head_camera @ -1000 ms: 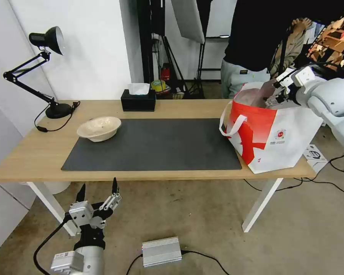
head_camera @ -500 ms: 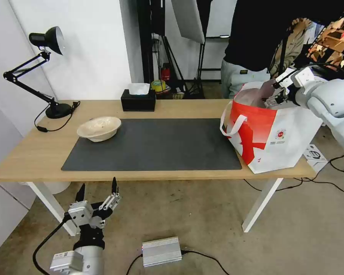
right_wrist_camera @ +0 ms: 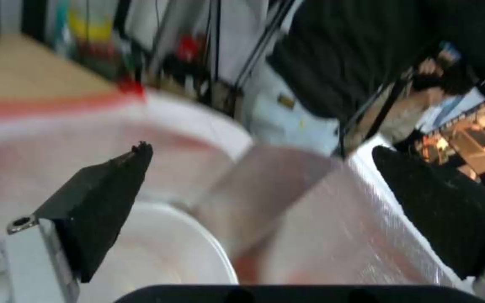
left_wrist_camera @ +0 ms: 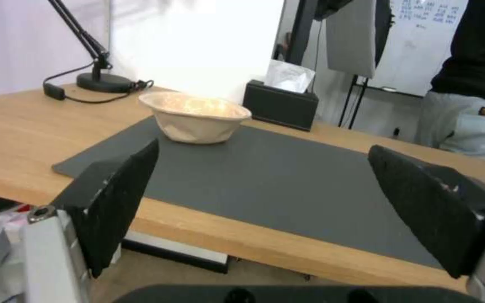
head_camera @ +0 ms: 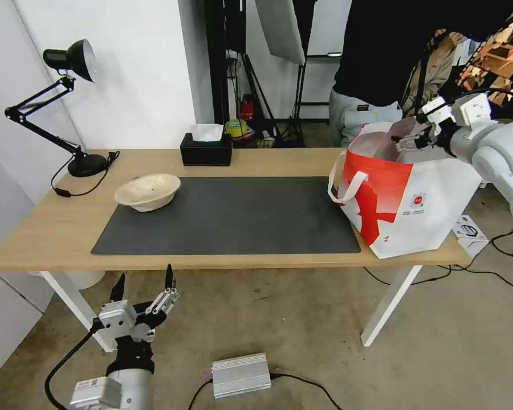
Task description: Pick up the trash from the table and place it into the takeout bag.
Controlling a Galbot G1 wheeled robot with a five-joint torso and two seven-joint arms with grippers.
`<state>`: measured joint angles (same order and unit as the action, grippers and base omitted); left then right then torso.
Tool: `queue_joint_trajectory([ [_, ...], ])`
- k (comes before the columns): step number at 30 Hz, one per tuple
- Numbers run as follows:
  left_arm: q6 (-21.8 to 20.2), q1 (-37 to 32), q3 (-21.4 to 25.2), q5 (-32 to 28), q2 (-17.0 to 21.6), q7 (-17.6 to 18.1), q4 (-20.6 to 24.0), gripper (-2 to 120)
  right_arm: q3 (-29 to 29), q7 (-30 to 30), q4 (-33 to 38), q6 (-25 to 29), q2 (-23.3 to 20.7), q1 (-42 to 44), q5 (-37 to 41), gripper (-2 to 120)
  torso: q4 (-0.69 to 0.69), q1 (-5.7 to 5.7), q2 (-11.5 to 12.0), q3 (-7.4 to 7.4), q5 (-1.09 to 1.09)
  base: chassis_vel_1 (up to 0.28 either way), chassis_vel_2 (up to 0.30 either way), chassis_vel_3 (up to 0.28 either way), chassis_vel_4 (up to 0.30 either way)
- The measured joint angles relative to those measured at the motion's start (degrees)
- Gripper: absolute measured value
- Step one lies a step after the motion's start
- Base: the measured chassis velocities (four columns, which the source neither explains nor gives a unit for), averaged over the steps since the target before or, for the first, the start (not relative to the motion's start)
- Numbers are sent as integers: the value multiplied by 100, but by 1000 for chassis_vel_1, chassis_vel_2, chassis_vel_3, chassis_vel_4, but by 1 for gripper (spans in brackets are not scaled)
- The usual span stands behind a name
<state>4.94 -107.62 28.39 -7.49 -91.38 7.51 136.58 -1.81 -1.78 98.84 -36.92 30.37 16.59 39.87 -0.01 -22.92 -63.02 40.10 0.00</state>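
At the upper right of the head view my right gripper [head_camera: 411, 138] hangs just over the mouth of the takeout bag [head_camera: 422, 210], fingers spread with nothing between them; the right wrist view confirms this, both dark pads apart above the silver foil lining, and a large round white plastic bowl [right_wrist_camera: 169, 252] lies down inside the bag beneath them; I judge that bowl delivered and the open jaws to be the release posture. Set against the frame of a second ago, the right wrist sits higher and farther toward the right edge of the head view, so the arm is withdrawing from the bag; the bag itself, standing at the right end of the table [head_camera: 51, 228], has not shifted. My left gripper [head_camera: 144, 286] is parked low at the lower left of the head view, below the table's front edge, fingers wide and unloaded, held clear so that the right arm works alone; it has barely moved. One item of trash remains outstanding: the shallow beige paper-pulp bowl [head_camera: 148, 191], upright on the left corner of the dark grey mat [head_camera: 233, 219], unmoved; the left wrist view shows it beyond the open pads. I see no red drink cup on the table; whether it lies in the bag I cannot tell.
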Motion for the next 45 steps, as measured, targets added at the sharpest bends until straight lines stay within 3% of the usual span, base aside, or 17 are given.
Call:
queue_joint_trajectory([
  [6,9,-77,21,5,-2,3,85,100,-474,-796,765,1037,-7,651,672,100,1,0,0,0,0,0,0,0,0],
  [12,30,-144,56,7,-4,11,140,100,-960,-1551,1607,1858,43,1613,877,100,0,0,0,0,-1,0,0,0,0],
  [18,34,-152,58,16,-5,12,175,100,-1146,-2024,2108,2526,201,2371,859,100,1,0,0,0,-1,0,0,0,0],
  [25,34,-181,58,34,-6,13,239,100,-1307,-2500,2640,3806,616,3461,450,100,1,0,0,0,-1,0,0,0,0],
  [36,65,-214,83,44,-7,20,271,100,-1129,-2805,3209,4512,1352,4799,-454,100,0,1,0,0,-1,0,0,0,0],
  [45,76,-224,79,45,-11,29,295,100,-859,-2983,3368,4957,1646,5356,-1291,100,1,0,-1,0,-1,0,0,0,0],
])
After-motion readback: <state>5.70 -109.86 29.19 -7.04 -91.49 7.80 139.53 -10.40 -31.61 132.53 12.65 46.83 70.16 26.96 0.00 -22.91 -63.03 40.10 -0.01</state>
